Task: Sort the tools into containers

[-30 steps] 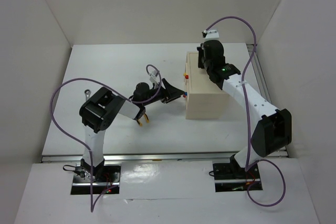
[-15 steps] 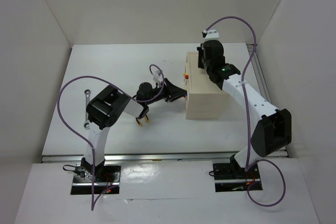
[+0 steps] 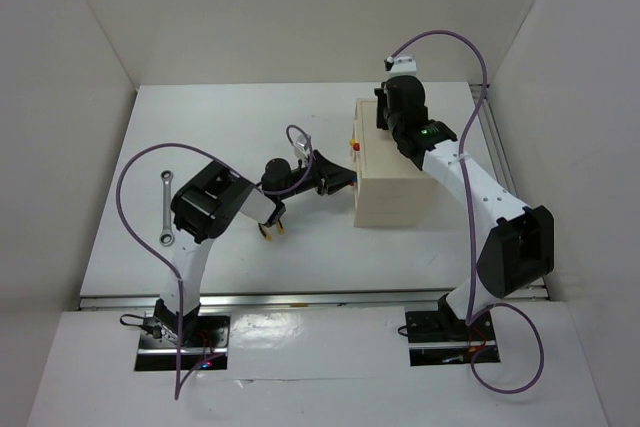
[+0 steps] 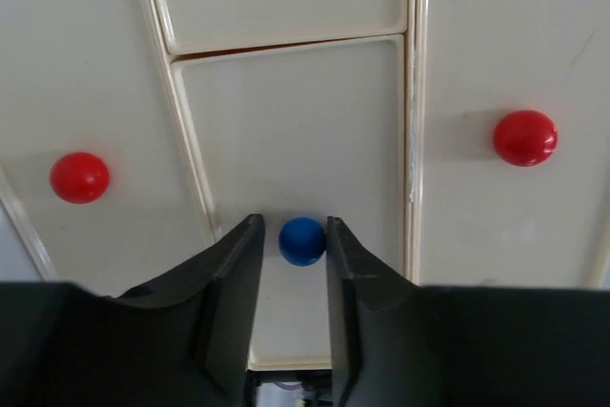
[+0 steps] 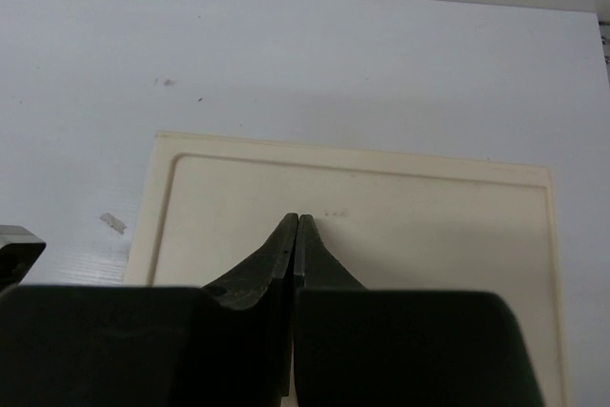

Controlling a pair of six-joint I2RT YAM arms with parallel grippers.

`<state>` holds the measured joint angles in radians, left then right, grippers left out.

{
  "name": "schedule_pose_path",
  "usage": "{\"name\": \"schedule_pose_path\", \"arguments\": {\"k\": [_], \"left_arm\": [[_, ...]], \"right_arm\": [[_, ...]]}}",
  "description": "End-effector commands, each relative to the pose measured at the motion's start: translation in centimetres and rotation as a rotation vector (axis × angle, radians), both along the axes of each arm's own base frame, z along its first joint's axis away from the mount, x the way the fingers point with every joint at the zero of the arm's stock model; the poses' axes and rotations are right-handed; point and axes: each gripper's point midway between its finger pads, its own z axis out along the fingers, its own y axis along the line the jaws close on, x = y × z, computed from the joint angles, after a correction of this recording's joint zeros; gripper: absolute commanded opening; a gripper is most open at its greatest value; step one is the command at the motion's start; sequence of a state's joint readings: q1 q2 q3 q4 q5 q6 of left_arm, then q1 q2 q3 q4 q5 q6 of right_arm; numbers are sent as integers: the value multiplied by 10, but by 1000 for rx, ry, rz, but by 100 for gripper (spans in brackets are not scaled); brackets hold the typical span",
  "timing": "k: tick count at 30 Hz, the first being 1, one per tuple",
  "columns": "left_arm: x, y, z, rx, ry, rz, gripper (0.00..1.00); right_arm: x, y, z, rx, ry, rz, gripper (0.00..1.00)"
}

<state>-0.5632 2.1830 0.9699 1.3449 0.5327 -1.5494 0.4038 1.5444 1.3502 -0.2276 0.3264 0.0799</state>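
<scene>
As only wrist views show, left end effector straddles blue knob apart; right end effector together.

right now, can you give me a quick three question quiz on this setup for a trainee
1. True or false: the right gripper is shut.
2. Fill in: the left gripper straddles a ____ knob.
3. Where is the wrench? A in a drawer; B lying on the table; C in the right gripper.
Key: 1 true; 2 blue, the blue knob; 3 B.
</scene>
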Motion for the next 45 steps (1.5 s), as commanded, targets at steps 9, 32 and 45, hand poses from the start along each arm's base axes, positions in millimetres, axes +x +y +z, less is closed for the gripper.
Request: {"name": "schedule_pose_path", "arguments": {"k": [9, 32, 45], "left_arm": [[-43, -22, 44, -217, -125, -129, 20], [-29, 44, 43, -196, -201, -19, 0], [-18, 105, 29, -112, -197, 87, 0]], "right_arm": [[-51, -13, -115, -159, 406, 29, 0], [-51, -13, -115, -159, 406, 29, 0], [-49, -12, -115, -159, 406, 29, 0]]}}
